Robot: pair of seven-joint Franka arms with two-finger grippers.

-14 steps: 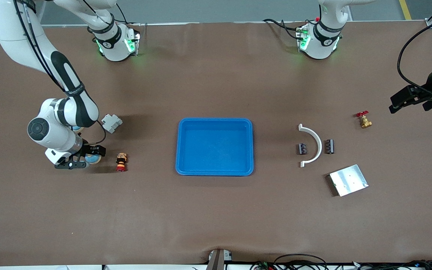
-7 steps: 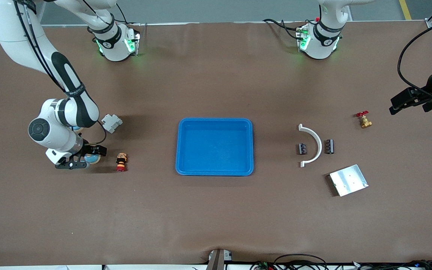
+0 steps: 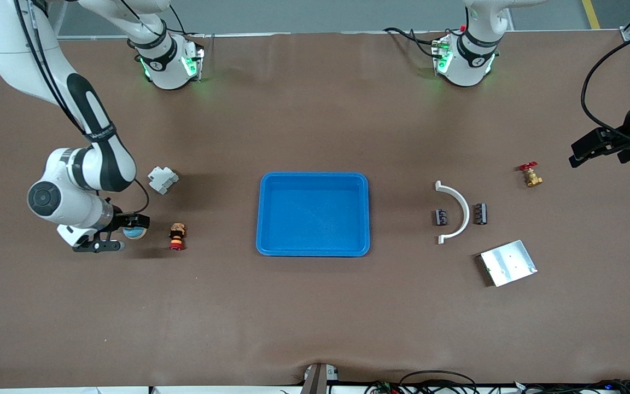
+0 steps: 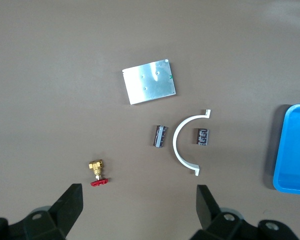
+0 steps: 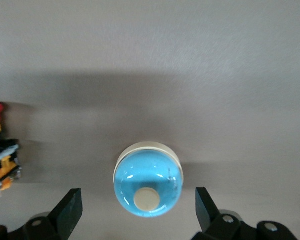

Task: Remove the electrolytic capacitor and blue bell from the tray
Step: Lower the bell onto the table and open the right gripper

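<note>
Front view, tabletop (image 3: 315, 317): brown, carrying everything.
Blue tray (image 3: 313, 249): mid-table, empty.
Metal plate (image 3: 508, 262): toward the left arm's end, nearest the camera edge.
White arc (image 3: 460, 210): between two capacitors (image 3: 441, 217).
Brass valve (image 3: 531, 175): near the left arm's end.
White block (image 3: 162, 179), red-yellow button (image 3: 176, 236): beside the bell (image 5: 148, 186).
Right gripper (image 5: 139, 210): fingers spread wide, straddling the bell, not touching.
Left gripper (image 4: 140, 207): fingers wide apart, holding nothing, high over the tabletop.
</note>
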